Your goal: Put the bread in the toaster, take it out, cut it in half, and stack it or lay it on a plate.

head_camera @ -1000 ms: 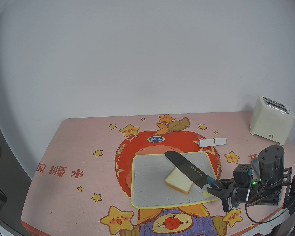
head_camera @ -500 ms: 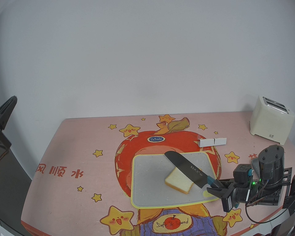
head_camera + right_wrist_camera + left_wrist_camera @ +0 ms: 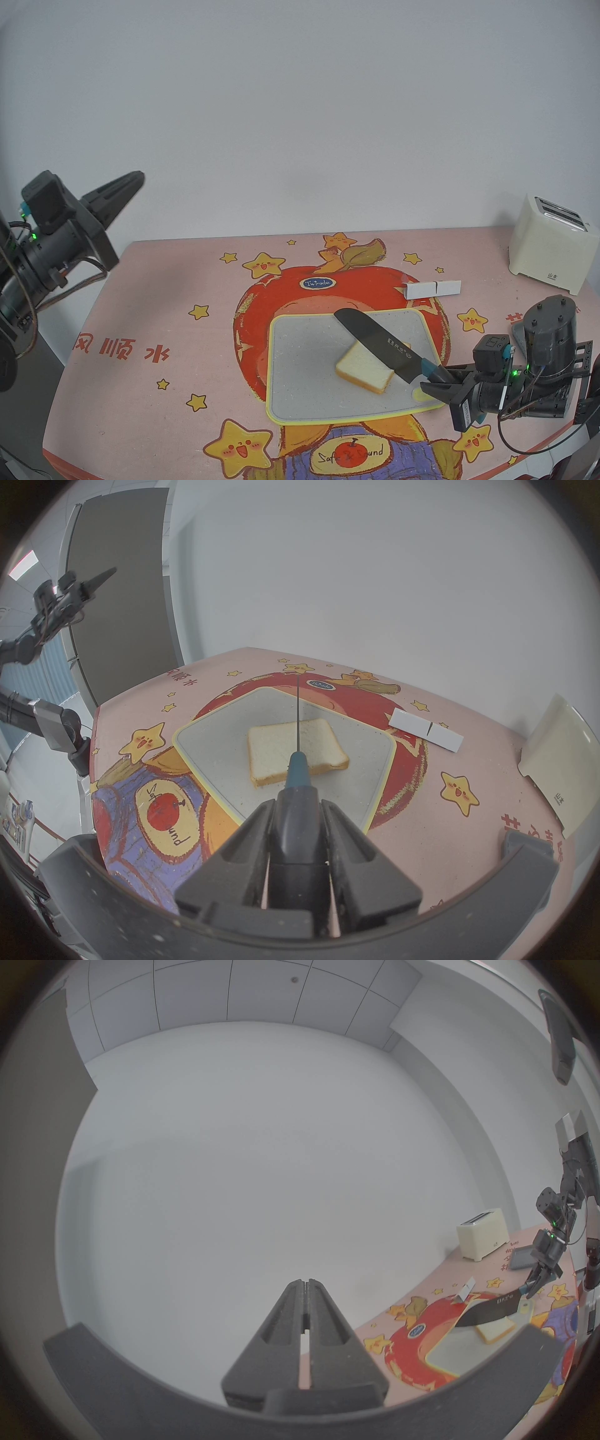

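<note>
R: right fingers clamped on knife handle; blade across bread on board | L: left fingers together; raised at bench's 10 o'clock

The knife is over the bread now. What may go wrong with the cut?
Nothing holds the bread down: the left gripper hangs shut, high beside the table, so the slice may slide on the cutting board under the knife in the right gripper. It may also squash.

surface: pink rectangular table with apple cartoon print | centre: grey yellow-rimmed cutting board | right edge: cream plastic toaster | right of centre: white folded card
</note>
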You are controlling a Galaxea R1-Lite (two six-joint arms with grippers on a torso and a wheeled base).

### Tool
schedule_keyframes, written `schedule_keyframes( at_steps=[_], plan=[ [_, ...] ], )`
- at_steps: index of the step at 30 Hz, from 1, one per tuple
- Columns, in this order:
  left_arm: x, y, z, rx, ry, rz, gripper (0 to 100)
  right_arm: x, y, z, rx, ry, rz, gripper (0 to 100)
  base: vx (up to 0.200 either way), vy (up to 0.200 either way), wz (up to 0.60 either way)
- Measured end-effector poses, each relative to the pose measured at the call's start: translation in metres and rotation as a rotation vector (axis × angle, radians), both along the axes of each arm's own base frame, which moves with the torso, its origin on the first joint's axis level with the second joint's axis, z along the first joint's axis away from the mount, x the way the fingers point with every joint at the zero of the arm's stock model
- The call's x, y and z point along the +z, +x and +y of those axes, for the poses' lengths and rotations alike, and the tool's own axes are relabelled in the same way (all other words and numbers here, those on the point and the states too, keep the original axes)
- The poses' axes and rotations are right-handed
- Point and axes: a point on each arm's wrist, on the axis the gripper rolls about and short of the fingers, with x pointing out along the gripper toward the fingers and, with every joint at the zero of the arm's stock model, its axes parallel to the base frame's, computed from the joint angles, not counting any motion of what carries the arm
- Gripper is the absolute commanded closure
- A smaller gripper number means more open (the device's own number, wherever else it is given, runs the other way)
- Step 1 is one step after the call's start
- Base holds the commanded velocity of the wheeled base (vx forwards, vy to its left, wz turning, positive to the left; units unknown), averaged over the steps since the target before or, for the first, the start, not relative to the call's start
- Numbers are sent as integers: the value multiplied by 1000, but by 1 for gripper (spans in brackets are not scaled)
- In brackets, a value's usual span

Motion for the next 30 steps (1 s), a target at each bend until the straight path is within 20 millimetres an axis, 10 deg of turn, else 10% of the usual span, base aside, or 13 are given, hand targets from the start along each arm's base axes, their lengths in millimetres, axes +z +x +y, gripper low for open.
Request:
schedule_keyframes(
  at_steps=[16,30],
  plan=[
    [-52,28,-91,-248,-14,76,100,-4,1,2,1,-12,16,100,0,0,0],
    [-85,15,-137,-338,-22,300,100,-4,1,2,-8,-18,7,100,0,0,0]
  ],
)
